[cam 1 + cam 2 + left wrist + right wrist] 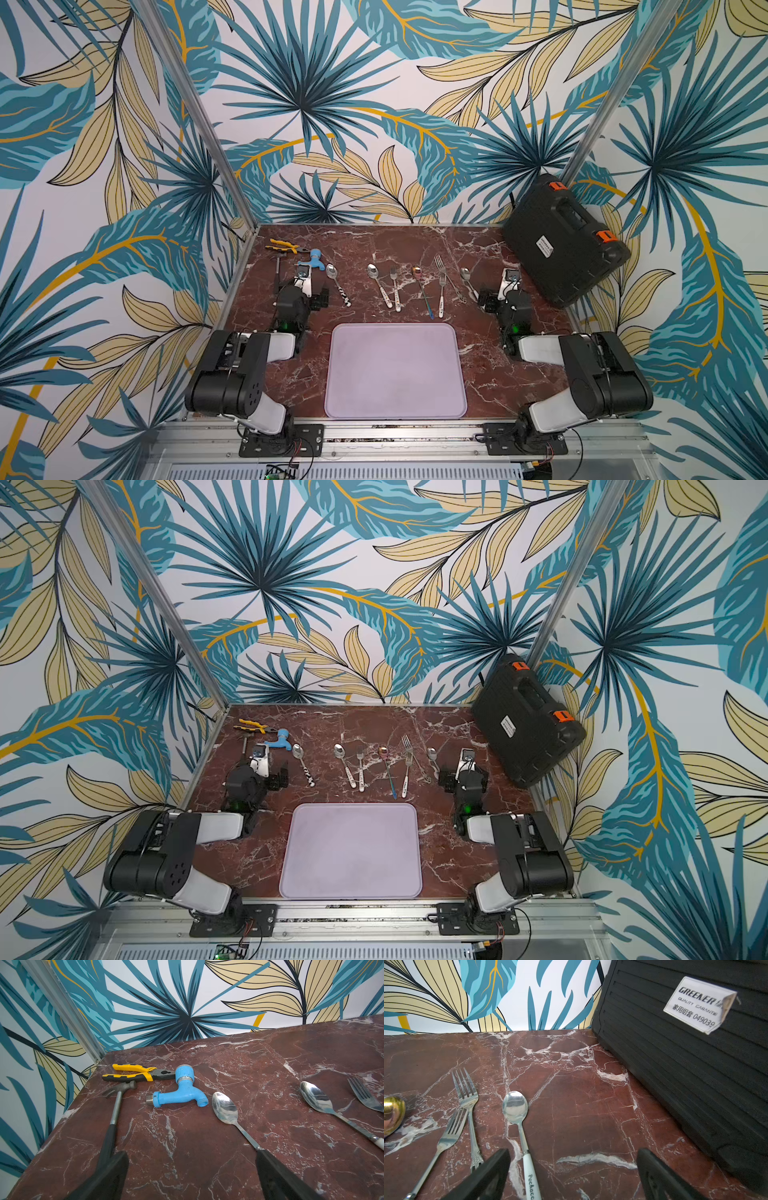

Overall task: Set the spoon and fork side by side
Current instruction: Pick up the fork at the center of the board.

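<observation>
Spanning the cell, the marble surface (415, 249) meets walls on 3 sides; a black case (557, 245) leans across its far right corner. A lilac tray (395, 374) takes the near middle. The left end effector (191, 1153) and right end effector (573, 1150) stand released, flanking a far row of 4 spoons (372, 271) and 3 forks (394, 274). Hammer (122, 1086), pliers (145, 1076) and tap (178, 1096) crowd the far left corner.

In the left wrist view we lose the handle of the silver steel fork (365, 1095) past the frame edge, and the black grip of the steel claw hammer (116, 1109) behind the left gripper (191, 1155). In the right wrist view the edge crops the gold-toned metal spoon (392, 1113) and the lettering on the white-handled steel spoon (515, 1107).
</observation>
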Controlling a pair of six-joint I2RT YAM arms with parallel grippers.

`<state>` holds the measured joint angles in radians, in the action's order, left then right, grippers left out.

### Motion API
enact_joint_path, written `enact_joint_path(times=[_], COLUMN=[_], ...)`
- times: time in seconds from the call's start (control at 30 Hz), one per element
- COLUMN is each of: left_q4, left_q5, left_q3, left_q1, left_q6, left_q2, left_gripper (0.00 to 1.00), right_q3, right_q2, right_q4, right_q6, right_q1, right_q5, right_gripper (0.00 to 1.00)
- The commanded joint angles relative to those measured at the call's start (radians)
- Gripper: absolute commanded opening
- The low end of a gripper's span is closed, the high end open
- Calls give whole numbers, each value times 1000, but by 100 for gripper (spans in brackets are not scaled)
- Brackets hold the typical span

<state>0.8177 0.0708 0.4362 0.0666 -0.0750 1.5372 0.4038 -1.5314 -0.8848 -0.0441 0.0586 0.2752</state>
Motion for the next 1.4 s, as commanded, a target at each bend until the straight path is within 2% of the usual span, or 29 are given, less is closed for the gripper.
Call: enact_joint_path(times=[0.0, 0.23, 0.33, 0.4, 0.5, 0.57, 0.63, 0.67, 0.73, 0.8, 0.83, 0.93, 1.03, 1.2, 1.37], left_q4=[-9, -3, -56, -147, -334, -492, -631, -723, -918, -957, -976, -1033, -1085, -1092, -1147], left_q5=[-2, 12, 88, 98, 127, 183, 215, 262, 360, 182, 131, 15, -88, -172, -151], left_q3=[-25, -26, -17, 8, 80, 157, 229, 263, 321, 346, 360, 407, 442, 434, 452], left_q1=[0, 1, 4, 5, 6, 4, 0, -4, -24, -88, -104, -111, -107, -94, -16], left_q6=[-6, -1, 24, 25, 57, 161, 266, 365, 630, 659, 679, 677, 676, 695, 676], left_q2=[-21, -21, -65, -127, -232, -291, -330, -346, -359, -349, -343, -313, -276, -232, -192], left_gripper=[100, 100, 100, 100, 100, 100, 100, 100, 100, 100, 100, 100, 100, 100, 100], right_q3=[-11, -3, 88, 151, 272, 384, 464, 503, 542, 572, 584, 638, 698, 735, 768], right_q2=[22, 47, 155, 208, 261, 261, 250, 241, 231, 229, 228, 206, 163, 97, -5], right_q4=[2, 21, 282, 423, 652, 827, 974, 1045, 1083, 1133, 1148, 1227, 1332, 1395, 1400], right_q6=[7, 6, -21, -29, -156, -239, -374, -409, -376, -365, -356, -316, -300, -310, -362], right_q1=[-3, -2, -2, -2, -3, -3, -4, -9, -17, -14, -9, 28, 90, 215, 331], right_q5=[-7, 12, 53, 15, -34, -70, -50, -56, -177, -253, -280, -326, -321, -294, -274], right_gripper=[100, 100, 99, 99, 100, 100, 99, 100, 99, 99, 99, 96, 91, 89, 85])
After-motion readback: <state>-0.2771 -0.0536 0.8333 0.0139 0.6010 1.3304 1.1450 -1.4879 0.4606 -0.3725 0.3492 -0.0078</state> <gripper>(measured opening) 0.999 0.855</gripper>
